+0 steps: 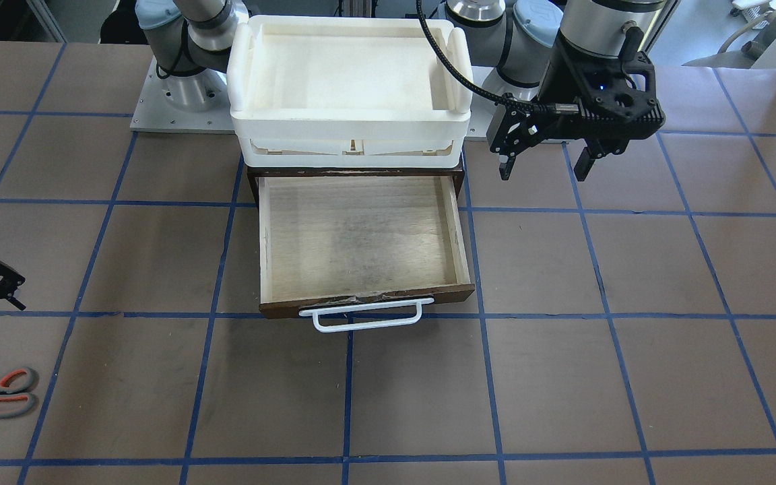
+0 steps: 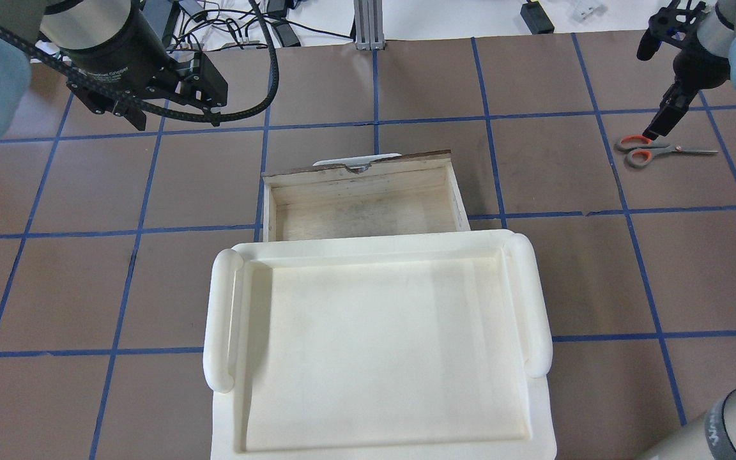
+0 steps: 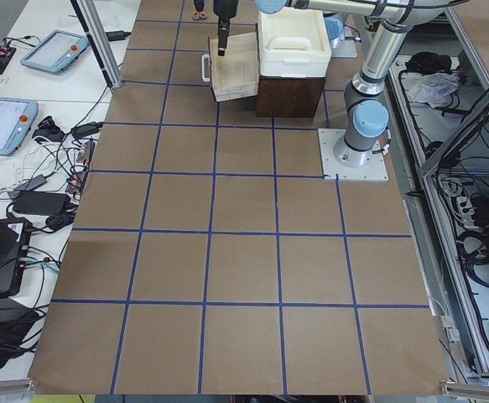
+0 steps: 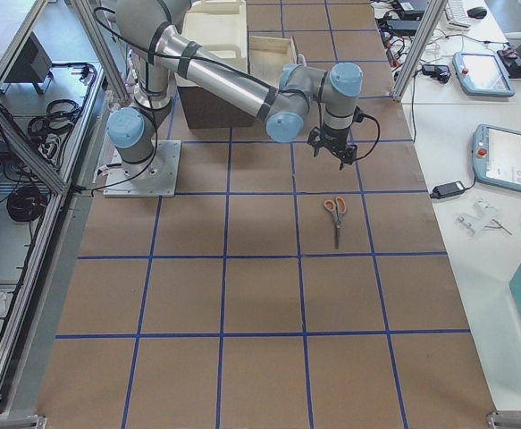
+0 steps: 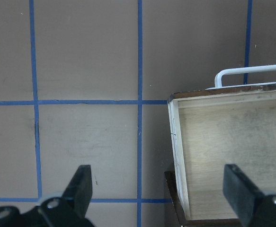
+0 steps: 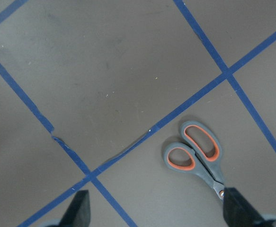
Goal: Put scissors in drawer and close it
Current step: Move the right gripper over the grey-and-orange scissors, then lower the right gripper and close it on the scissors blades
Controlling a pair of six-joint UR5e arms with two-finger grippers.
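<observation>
The scissors (image 1: 1, 392) lie flat on the table on its right side, and also show in the overhead view (image 2: 646, 152) and the right wrist view (image 6: 197, 153). My right gripper (image 6: 156, 210) is open and empty above the table, beside the scissors' handles (image 2: 654, 86). The drawer (image 1: 361, 300) is pulled fully open and empty, with its white bar handle toward the operators' side (image 2: 361, 191). My left gripper (image 1: 543, 168) is open and empty. It hovers beside the drawer's front left corner.
A white plastic tray (image 1: 347, 128) sits empty on top of the dark cabinet that holds the drawer. Brown table paper with blue tape lines surrounds the cabinet. Both arm bases stand behind the tray.
</observation>
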